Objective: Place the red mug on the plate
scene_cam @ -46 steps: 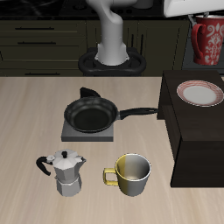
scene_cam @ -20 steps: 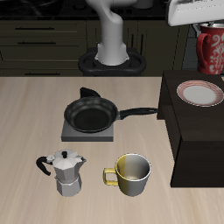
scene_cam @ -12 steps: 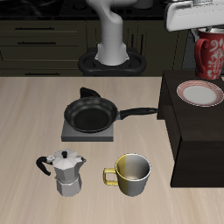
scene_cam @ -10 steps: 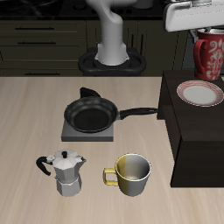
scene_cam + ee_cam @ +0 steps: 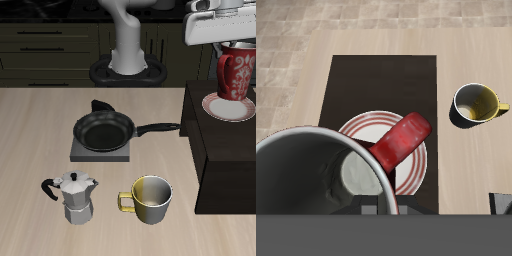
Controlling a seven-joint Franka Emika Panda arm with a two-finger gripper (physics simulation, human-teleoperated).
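Note:
The red mug [image 5: 236, 75], tall with a white pattern, hangs upright from my gripper [image 5: 238, 47], which is shut on its rim. It hovers just above the plate [image 5: 226, 108], a small white plate with a reddish-pink rim band that lies on a dark raised block [image 5: 225, 150]. In the wrist view the mug's dark inside [image 5: 316, 185] and red handle [image 5: 402, 140] lie over the plate [image 5: 414, 172], partly covering it. I cannot tell whether the mug's base touches the plate.
A black frying pan [image 5: 103, 130] sits on a grey square burner mid-table, its handle pointing at the dark block. A moka pot [image 5: 75, 197] and a yellow-and-grey mug [image 5: 150, 199] stand near the table's front edge. The yellow-and-grey mug also shows in the wrist view [image 5: 476, 103].
My gripper has carried the red mug downward and slightly inward, from high above the block's far side to just over the plate.

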